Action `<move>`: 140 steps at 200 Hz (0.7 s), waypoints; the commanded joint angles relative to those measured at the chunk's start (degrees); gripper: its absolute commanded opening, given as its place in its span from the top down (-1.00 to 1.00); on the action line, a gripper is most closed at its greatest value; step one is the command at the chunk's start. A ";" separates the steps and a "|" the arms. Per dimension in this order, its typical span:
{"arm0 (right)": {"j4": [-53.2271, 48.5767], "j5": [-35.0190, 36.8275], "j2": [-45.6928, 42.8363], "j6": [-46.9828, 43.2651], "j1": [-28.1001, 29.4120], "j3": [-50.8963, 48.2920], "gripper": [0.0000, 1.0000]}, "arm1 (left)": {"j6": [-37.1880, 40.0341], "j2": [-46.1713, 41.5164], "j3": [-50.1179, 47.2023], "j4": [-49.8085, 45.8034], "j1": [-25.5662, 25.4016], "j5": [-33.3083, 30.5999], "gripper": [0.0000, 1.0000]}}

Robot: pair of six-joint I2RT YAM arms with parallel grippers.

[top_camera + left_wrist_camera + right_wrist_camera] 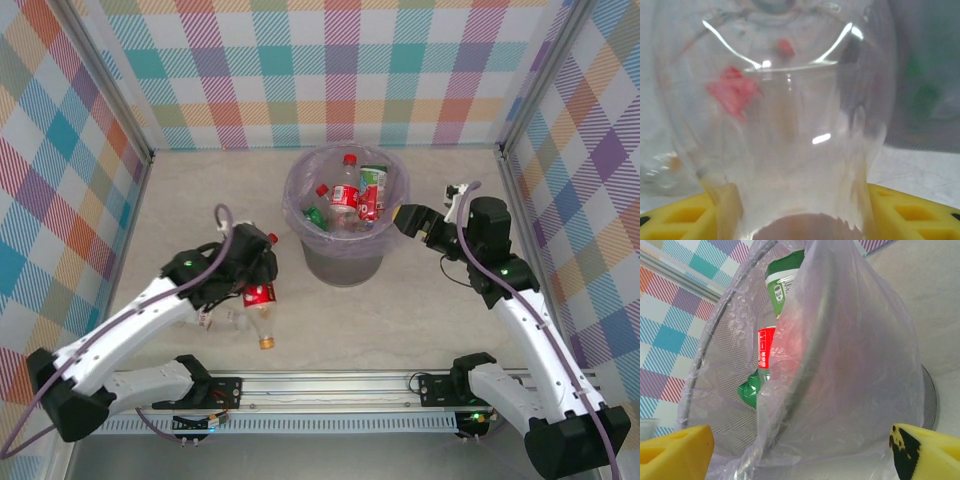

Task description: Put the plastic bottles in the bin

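Gripping a clear plastic bottle, left gripper is pinching it between yellow fingers, left of the desk centre. Just beside it, an orange-capped bottle is lying toward the near edge. Right gripper is hanging with jaws wide apart, empty, at the right side of the bin rim. Bin is standing mid-desk toward the far edge, holding red- and green-labelled bottles.

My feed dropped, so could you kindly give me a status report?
Left claw straddling a clear bottle, grip unconfirmed. Right claw open, empty, at the bin. Several bottles binned. Nothing blocking.
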 commanded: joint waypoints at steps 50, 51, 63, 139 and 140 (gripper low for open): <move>1.79 -0.47 1.16 0.62 0.44 -2.03 -0.69 | 17.15 -0.41 23.97 3.60 0.64 -4.35 0.03; 1.81 -0.45 1.17 0.66 0.41 -2.04 -0.69 | 17.36 -0.19 24.19 3.94 0.56 -4.23 0.03; 1.74 -0.64 1.11 0.78 0.39 -2.14 -0.68 | 19.39 1.95 27.22 7.26 0.49 -1.26 0.06; 2.69 -1.39 -2.50 3.35 0.37 -3.33 -0.66 | 23.65 9.44 27.21 46.03 0.49 8.99 0.27; 2.66 -1.35 -2.59 3.35 0.38 -3.30 -0.66 | 23.78 9.52 27.26 46.34 0.53 8.90 0.26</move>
